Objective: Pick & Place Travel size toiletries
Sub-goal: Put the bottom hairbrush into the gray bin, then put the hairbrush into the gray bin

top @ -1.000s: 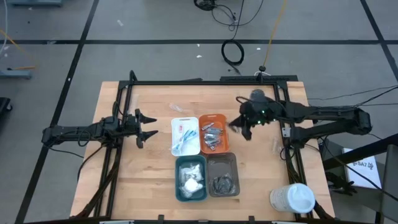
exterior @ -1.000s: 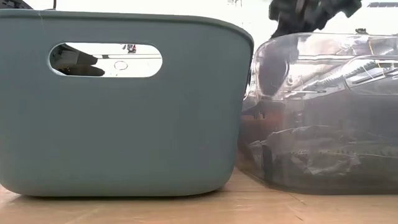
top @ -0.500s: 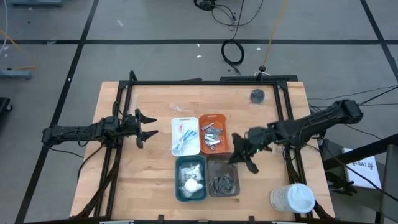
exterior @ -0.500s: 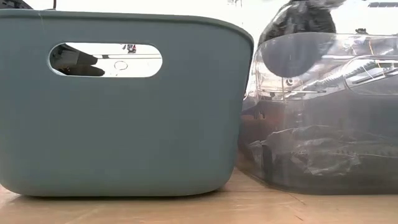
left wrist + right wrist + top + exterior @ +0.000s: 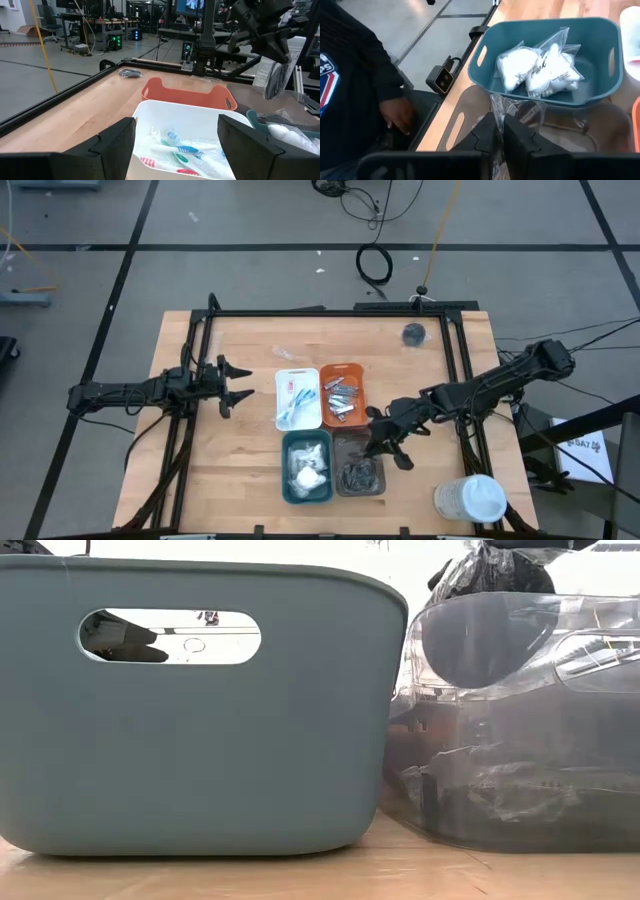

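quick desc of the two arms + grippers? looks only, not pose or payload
Both arms are slim, dark, jointed links. The left gripper has two black pointed fingers; from its wrist camera the fingers look broad and blocky, matte black. The right gripper is likewise black, its fingers angular. Dark cables trail along the right arm.

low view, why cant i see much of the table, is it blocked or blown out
Low view: the teal plastic tray's wall fills most of the picture, the translucent grey tray takes the rest, and the room behind is overexposed to white. High view: evenly lit, whole table clear. Right wrist view: the right end effector, shut on a clear plastic bag, looks soft up close.
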`<state>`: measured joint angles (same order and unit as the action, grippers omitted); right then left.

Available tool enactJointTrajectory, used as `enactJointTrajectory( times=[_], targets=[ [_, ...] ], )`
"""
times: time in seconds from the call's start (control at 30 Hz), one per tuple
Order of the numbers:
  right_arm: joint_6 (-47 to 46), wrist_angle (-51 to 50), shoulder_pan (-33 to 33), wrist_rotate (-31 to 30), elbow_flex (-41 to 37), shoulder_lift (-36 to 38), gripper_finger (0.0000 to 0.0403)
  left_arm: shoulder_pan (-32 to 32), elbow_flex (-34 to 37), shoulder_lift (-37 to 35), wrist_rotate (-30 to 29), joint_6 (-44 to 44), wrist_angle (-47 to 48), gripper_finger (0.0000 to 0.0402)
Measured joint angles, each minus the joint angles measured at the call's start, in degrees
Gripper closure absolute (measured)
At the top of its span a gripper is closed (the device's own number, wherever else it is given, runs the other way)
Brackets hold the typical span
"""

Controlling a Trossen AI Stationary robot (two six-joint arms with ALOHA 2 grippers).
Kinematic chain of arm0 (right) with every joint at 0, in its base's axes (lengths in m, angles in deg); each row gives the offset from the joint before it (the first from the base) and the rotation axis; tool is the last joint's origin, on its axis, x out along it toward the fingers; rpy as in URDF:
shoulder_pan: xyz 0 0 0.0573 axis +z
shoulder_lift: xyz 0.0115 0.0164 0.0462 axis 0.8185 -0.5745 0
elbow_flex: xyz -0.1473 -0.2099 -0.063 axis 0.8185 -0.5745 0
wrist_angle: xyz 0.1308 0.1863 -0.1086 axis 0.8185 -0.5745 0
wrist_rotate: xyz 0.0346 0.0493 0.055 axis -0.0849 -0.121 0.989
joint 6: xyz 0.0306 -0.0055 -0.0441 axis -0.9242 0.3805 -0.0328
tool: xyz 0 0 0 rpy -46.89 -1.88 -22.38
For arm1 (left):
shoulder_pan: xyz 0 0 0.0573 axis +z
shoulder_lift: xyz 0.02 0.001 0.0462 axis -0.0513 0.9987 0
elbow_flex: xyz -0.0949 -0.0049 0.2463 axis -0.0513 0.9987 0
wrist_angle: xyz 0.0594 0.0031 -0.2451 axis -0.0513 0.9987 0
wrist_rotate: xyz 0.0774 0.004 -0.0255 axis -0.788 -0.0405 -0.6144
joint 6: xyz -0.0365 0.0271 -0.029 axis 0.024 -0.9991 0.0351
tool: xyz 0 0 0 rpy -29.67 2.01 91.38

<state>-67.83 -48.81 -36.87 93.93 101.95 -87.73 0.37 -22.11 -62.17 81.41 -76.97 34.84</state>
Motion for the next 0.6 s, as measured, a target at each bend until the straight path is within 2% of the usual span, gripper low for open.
enactJointTrajectory(
  times=[0.6],
  targets=[
    [0.95,0.44,-1.99,-0.11,0.00,0.00,0.0248,-0.01,0.01,0.00,0.00,-0.02,0.01,0.0128]
  ],
)
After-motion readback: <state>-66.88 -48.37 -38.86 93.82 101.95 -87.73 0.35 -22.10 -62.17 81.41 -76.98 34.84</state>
